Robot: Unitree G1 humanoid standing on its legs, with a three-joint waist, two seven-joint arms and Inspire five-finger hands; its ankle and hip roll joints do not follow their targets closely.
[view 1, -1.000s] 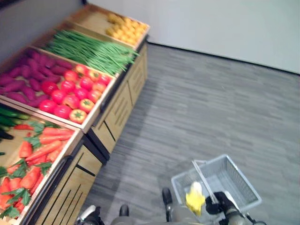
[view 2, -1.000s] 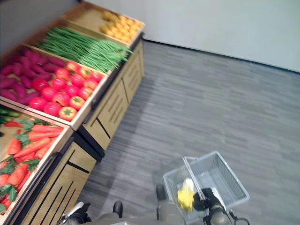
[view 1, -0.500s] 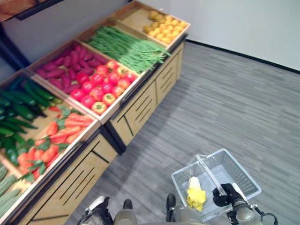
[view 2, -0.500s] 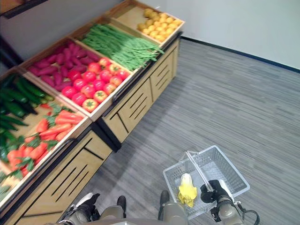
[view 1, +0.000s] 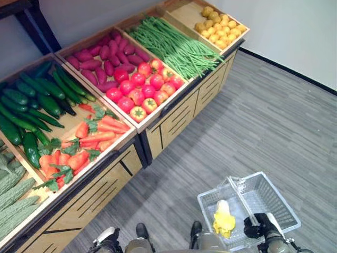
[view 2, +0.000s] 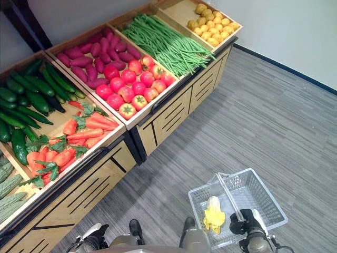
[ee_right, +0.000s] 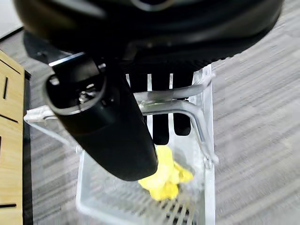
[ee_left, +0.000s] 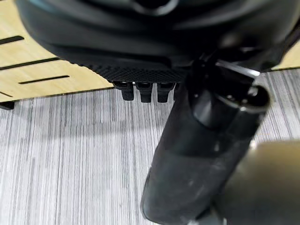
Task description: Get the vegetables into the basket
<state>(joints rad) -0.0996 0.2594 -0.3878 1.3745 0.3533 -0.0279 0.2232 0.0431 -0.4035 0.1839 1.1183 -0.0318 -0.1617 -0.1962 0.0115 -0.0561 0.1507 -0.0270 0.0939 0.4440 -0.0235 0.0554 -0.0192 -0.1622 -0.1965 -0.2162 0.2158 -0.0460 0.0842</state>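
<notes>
Carrying the basket (view 2: 238, 204) by its handle (ee_right: 176, 107), your right hand (view 2: 243, 226) is curling its fingers (ee_right: 160, 126) under the metal bar, and that grip is all that is keeping the load off the floor (view 1: 274, 121). One yellow piece of produce (view 2: 214, 215), which looks like a leafy cabbage, is already lying inside, toward the end of the basket nearest the stand. The rest of the vegetables are sitting in the stand's bins: carrots (view 1: 79, 150) at the front edge of the nearest bin, cucumbers (view 1: 37, 103) behind them, tomatoes (view 1: 139, 92) at the front of the next bin with purple sweet potatoes (view 1: 102, 55) at its back, then green beans (view 1: 179, 45), and small yellow produce (view 1: 220, 23) in the far corner bin.

You are risking a swinging basket here, since it is hanging from one bar; any quick turn toward the stand could tip it and spill the cabbage, or knock it against the wooden drawer fronts (view 1: 174, 118).

Your left hand (ee_left: 145, 91) is hanging low beside the stand with its fingers pointing down, relaxed and holding nothing. You are probably standing too far off to reach the bins, so leaning in could unbalance you.
</notes>
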